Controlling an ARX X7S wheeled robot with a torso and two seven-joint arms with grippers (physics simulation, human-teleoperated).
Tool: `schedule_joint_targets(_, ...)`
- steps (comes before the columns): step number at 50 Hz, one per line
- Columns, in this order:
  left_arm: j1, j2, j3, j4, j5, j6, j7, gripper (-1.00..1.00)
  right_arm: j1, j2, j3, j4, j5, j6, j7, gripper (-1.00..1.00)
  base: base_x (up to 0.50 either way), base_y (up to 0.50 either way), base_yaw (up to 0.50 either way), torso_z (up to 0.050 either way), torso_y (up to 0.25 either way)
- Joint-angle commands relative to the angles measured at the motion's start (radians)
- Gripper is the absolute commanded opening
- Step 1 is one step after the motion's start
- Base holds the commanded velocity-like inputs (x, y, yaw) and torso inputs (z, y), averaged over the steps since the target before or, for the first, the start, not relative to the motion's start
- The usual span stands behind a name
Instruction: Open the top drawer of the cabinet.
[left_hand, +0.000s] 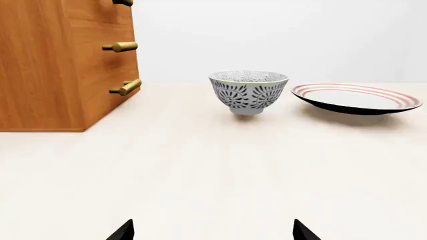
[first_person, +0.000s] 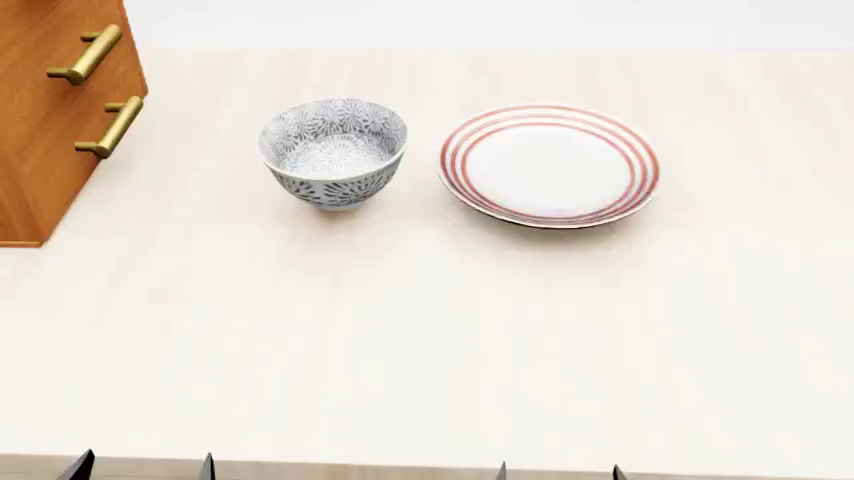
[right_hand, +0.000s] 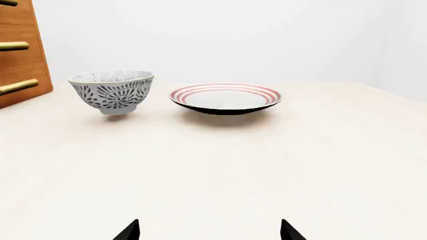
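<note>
The cabinet (left_hand: 40, 65) is a tall orange-brown chest at the table's far left, also in the head view (first_person: 47, 120) and the right wrist view (right_hand: 20, 60). Of the top drawer (left_hand: 93, 6) only the lowest strip and the end of its brass handle (left_hand: 122, 2) show, at the frame edge; it looks shut. The head view cuts it off. My left gripper (left_hand: 213, 232) is open and empty, low at the table's near edge (first_person: 143, 468). My right gripper (right_hand: 210, 231) is open and empty beside it (first_person: 559, 471). Both are far from the cabinet.
A grey patterned bowl (first_person: 334, 150) stands right of the cabinet, and a white plate with red rings (first_person: 550, 165) lies right of the bowl. The two lower drawers' brass handles (first_person: 83, 55) (first_person: 110, 127) stick out toward the bowl. The pale table (first_person: 427, 340) spreads between me and them.
</note>
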Motion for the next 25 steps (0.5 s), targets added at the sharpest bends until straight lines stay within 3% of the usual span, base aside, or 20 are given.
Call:
schedule_joint_targets(1,-0.002,-0.016,0.019,-0.004,-0.016,0.002,-0.018,1.00,-0.001,0.016,-0.021,-0.003,0.017,0.004,0.017,1.00,0.00,0.00,0.00,0.000,0.000)
schedule_joint_targets(17,-0.001,-0.058,0.072,0.001,-0.040,-0.001,-0.072,1.00,0.000,0.056,-0.069,-0.006,0.055,0.008,0.064,1.00,0.00,0.00,0.00,0.000,0.000)
schedule_joint_targets(18,-0.001,-0.058,0.072,0.001,-0.040,-0.001,-0.072,1.00,0.000,0.056,-0.069,-0.006,0.055,0.008,0.064,1.00,0.00,0.00,0.00,0.000,0.000)
schedule_joint_targets(19,0.006,-0.009,0.019,0.004,0.004,0.022,-0.020,1.00,-0.004,0.009,-0.015,-0.003,0.013,0.014,0.007,1.00,0.00,0.00,0.00,0.000,0.000)
schedule_joint_targets(25,-0.003,-0.034,0.043,-0.003,-0.017,-0.006,-0.049,1.00,0.001,0.033,-0.044,0.001,0.033,0.004,0.038,1.00,0.00,0.00,0.00,0.000,0.000)
